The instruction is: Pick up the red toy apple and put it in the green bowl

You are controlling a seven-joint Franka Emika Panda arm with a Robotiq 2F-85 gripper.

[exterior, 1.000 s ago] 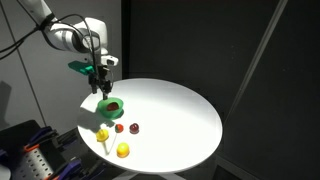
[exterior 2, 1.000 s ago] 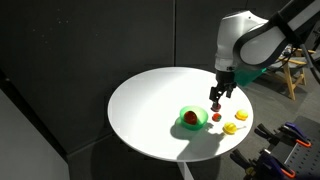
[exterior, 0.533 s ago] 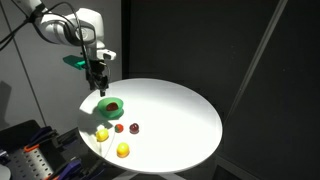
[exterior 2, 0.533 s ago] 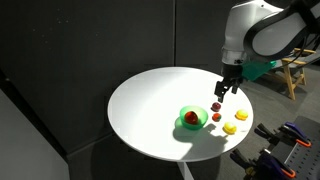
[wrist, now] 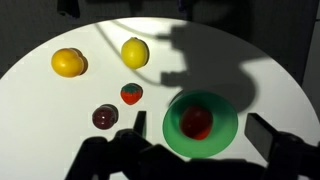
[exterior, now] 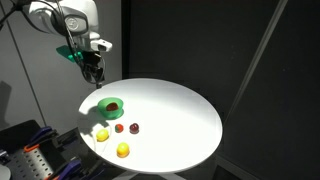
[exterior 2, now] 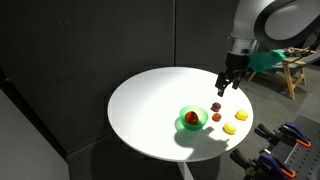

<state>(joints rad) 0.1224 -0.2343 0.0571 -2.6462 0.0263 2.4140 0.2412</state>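
The red toy apple (wrist: 196, 122) lies inside the green bowl (wrist: 225, 138) on the round white table. The apple also shows in an exterior view (exterior 2: 190, 121), in the bowl (exterior 2: 199, 114). In an exterior view the bowl (exterior: 111, 104) sits near the table's edge. My gripper (exterior: 93, 73) hangs well above the table, apart from the bowl; it also shows in an exterior view (exterior 2: 226, 85). In the wrist view its two fingers (wrist: 205, 140) stand wide apart with nothing between them.
Two yellow round fruits (wrist: 68, 62) (wrist: 135, 52), a small red strawberry-like piece (wrist: 131, 94) and a dark red piece (wrist: 105, 117) lie on the white table (wrist: 40, 110) beside the bowl. Dark curtains stand behind. Equipment sits below the table edge (exterior: 35, 150).
My gripper has risen up and away from the bowl, empty. The apple stays in the bowl.
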